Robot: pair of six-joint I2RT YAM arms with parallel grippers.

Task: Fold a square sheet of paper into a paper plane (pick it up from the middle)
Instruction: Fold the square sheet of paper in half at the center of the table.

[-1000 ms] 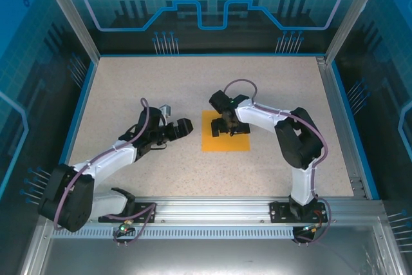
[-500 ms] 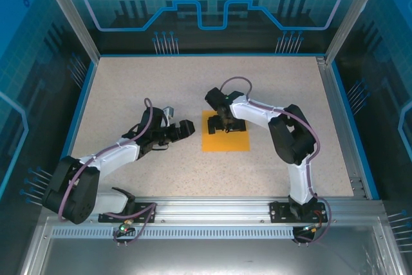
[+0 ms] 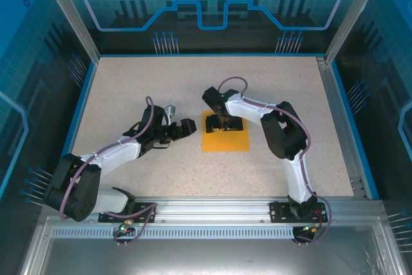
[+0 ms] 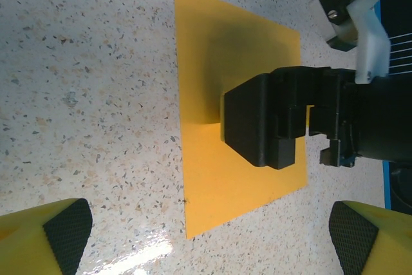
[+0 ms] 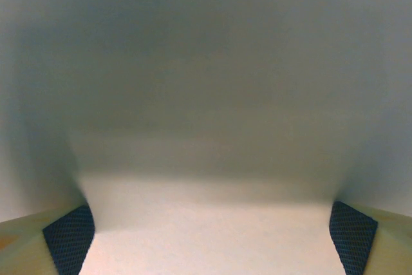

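- Top external: the square sheet of paper (image 3: pixel 226 140) lies flat on the table (image 3: pixel 161 88). The right gripper (image 3: pixel 222 123) is down on its far part, and the left gripper (image 3: pixel 185 126) is just beside its left edge.
- Left wrist: the left gripper's 2 fingers (image 4: pixel 64 230) are spread wide, with the sheet ahead.
- Right wrist: the right gripper's 2 fingers (image 5: pixel 67 233) are spread over a blurred surface.
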